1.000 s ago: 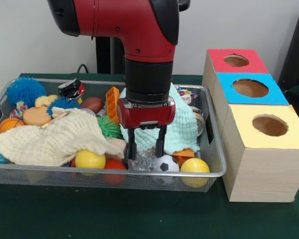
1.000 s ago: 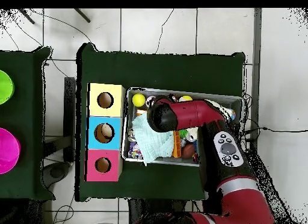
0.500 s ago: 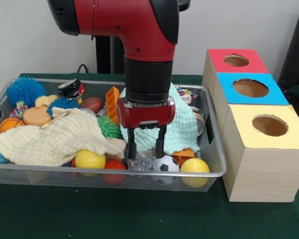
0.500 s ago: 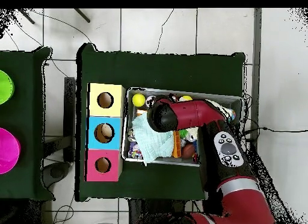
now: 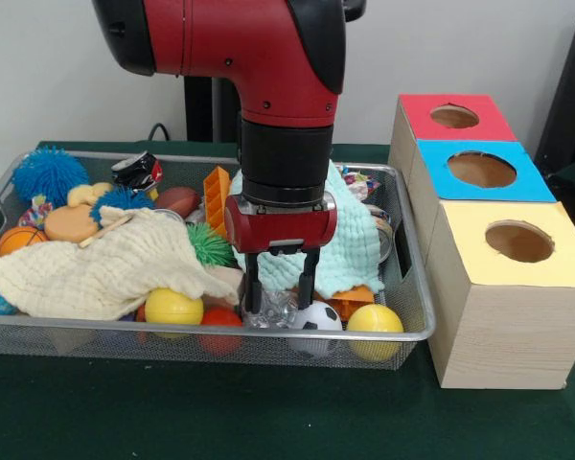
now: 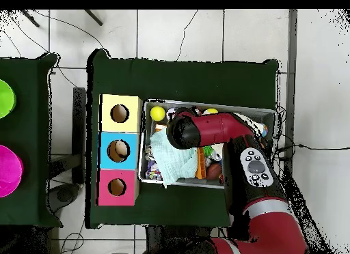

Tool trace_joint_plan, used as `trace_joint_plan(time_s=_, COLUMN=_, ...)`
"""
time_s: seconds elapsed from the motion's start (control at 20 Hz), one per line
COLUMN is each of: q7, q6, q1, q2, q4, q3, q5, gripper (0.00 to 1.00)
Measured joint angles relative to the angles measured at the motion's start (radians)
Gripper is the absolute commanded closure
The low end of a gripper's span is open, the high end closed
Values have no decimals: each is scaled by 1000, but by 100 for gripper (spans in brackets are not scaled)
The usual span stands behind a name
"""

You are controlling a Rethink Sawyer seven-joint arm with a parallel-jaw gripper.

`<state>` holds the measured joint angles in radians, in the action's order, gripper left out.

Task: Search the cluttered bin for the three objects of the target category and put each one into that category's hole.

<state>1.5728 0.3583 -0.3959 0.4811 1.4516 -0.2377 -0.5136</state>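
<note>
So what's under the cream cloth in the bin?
At the cream cloth's front edge a yellow ball and an orange ball poke out, and a green spiky ball shows at its right. Whatever lies beneath its middle is covered.

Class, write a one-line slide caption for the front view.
Open claw reaches into cluttered bin above a crinkled clear object.

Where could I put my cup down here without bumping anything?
The bare green table in front of the wire bin and the boxes is free. Inside the bin it is crowded: balls, cloths and toys cover it, and the gripper hangs among them beside the soccer ball.
</note>
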Motion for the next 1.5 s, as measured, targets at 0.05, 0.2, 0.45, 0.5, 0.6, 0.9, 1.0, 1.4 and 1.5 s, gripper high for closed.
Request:
trace_joint_plan(time_s=0.05, q7=0, q6=0, q1=5, q2=-3, q4=-3, q3=5, q5=0, gripper=0)
trace_joint_plan(time_s=0.2, q7=0, q6=0, q1=17, q2=-9, q4=-7, q3=15, q5=1, gripper=0)
trace_joint_plan(time_s=0.45, q7=0, q6=-1, q1=35, q2=-27, q4=-13, q3=42, q5=7, gripper=0)
trace_joint_plan(time_s=0.5, q7=0, q6=0, q1=39, q2=-28, q4=-16, q3=49, q5=10, gripper=0)
trace_joint_plan(time_s=0.6, q7=0, q6=0, q1=44, q2=-28, q4=-20, q3=61, q5=14, gripper=0)
trace_joint_plan(time_s=0.9, q7=0, q6=8, q1=64, q2=-44, q4=-42, q3=104, q5=36, gripper=100)
trace_joint_plan(time_s=1.0, q7=0, q6=22, q1=72, q2=-55, q4=-49, q3=120, q5=44, gripper=100)
trace_joint_plan(time_s=1.4, q7=0, q6=62, q1=91, q2=-65, q4=-68, q3=141, q5=84, gripper=100)
trace_joint_plan(time_s=1.5, q7=0, q6=69, q1=93, q2=-65, q4=-69, q3=142, q5=89, gripper=100)
